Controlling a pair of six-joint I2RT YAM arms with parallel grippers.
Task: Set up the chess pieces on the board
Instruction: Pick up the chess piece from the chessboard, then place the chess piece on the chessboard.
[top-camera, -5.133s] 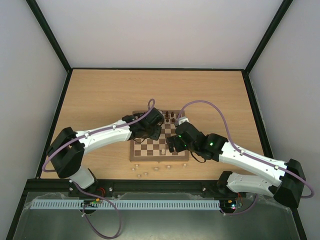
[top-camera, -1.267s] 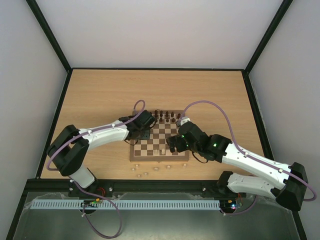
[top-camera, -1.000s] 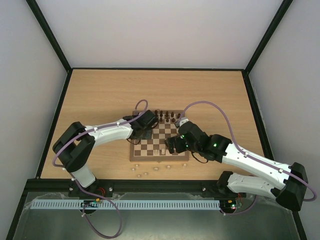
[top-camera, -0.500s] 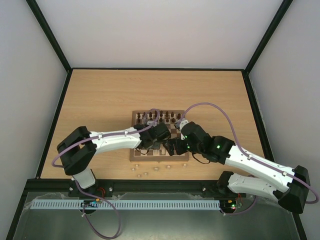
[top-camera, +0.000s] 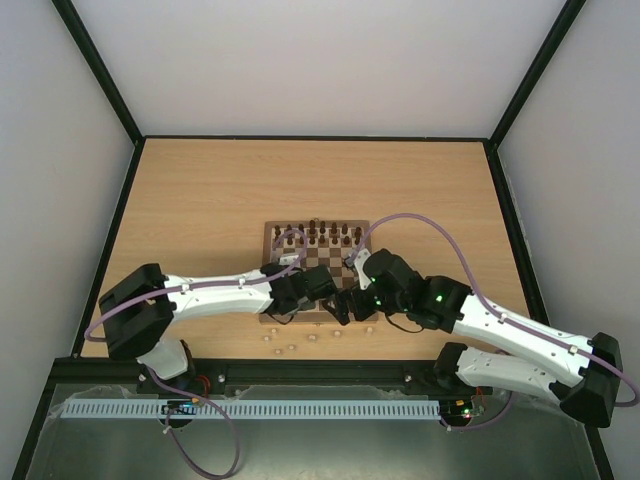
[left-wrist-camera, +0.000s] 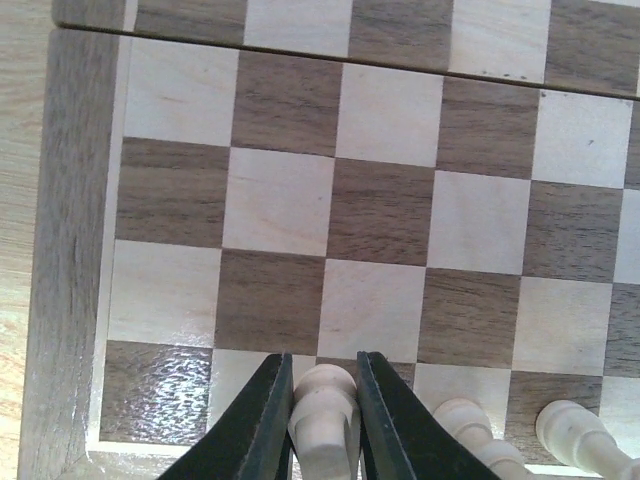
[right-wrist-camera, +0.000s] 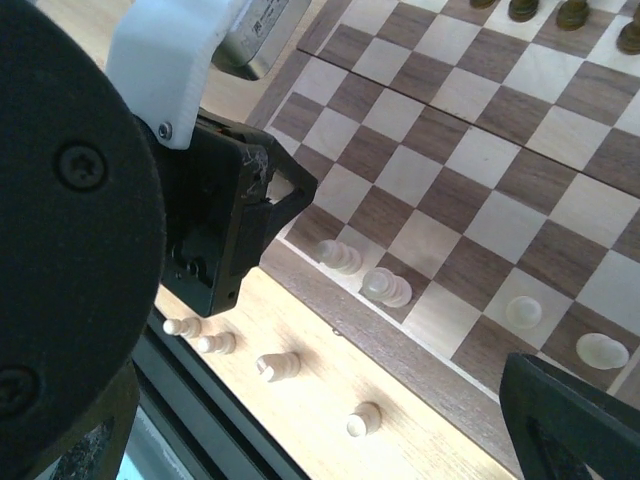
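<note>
Left end effector (left-wrist-camera: 322, 370) clamped on pale piece (left-wrist-camera: 322, 412) | piece at board (left-wrist-camera: 380, 210) edge row, near corner | right end effector (top-camera: 347, 304): I cannot tell grip state.

Checkered board (left-wrist-camera: 380, 210) — dark pieces (top-camera: 330, 233) far row (pale ones (right-wrist-camera: 385, 287) near)

No text, number or sign can be read in any view. The right wrist camera shows a printed label (right-wrist-camera: 262, 20) on the white housing behind the left end effector (right-wrist-camera: 296, 186). Its characters are cropped and too blurred to make out.
</note>
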